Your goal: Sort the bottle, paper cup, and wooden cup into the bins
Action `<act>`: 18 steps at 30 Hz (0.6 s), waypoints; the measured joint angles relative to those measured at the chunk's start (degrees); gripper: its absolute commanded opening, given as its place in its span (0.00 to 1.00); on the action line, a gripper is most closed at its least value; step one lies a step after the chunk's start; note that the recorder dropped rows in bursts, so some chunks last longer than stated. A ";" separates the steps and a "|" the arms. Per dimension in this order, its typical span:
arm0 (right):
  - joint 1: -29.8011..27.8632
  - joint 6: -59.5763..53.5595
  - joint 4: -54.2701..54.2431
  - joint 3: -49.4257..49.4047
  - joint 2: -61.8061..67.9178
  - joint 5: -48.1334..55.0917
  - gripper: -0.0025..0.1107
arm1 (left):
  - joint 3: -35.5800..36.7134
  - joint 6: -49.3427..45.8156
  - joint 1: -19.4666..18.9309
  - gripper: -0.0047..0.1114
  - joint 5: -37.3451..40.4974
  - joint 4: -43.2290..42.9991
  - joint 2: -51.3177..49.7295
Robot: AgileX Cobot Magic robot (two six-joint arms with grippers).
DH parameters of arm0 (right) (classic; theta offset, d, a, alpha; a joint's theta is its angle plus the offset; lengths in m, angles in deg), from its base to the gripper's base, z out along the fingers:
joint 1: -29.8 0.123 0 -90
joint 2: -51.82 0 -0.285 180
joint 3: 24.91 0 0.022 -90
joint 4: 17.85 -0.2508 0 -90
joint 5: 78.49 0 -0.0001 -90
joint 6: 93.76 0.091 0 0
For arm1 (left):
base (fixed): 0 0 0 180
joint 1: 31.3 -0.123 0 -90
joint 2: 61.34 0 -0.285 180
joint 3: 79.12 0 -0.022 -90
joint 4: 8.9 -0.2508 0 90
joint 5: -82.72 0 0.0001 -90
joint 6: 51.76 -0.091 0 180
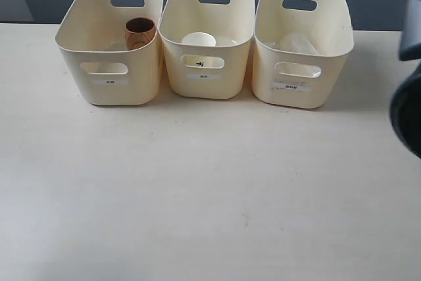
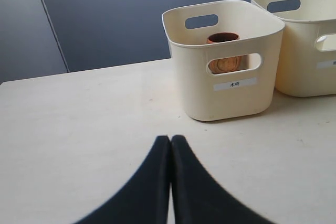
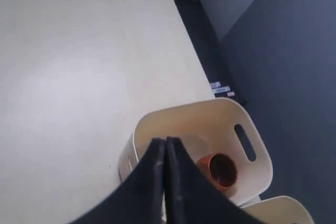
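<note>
Three cream bins stand in a row at the back of the table. The left bin holds the brown wooden cup, upright. In the middle bin stands the white paper cup. A faint clear bottle lies in the right bin. My left gripper is shut and empty, low over the table, facing the left bin and the wooden cup. High off to the right of the bins, my right gripper is shut and empty.
The pale table spreads in front of the bins. A dark blurred part of the right arm hangs at the right edge of the exterior view. A dark blue wall stands behind the table.
</note>
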 measured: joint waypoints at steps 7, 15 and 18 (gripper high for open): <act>3.88 2.32 5.25 0.00 -9.38 0.00 0.01 | 0.00 0.00 0.00 0.04 0.00 0.00 0.00; 10.42 5.88 13.12 -1.06 -20.62 0.12 0.01 | 0.00 0.00 0.00 0.04 0.00 0.00 0.00; 13.25 8.68 18.87 -1.96 -24.65 0.12 0.01 | 0.00 0.00 0.00 0.04 0.00 0.00 0.00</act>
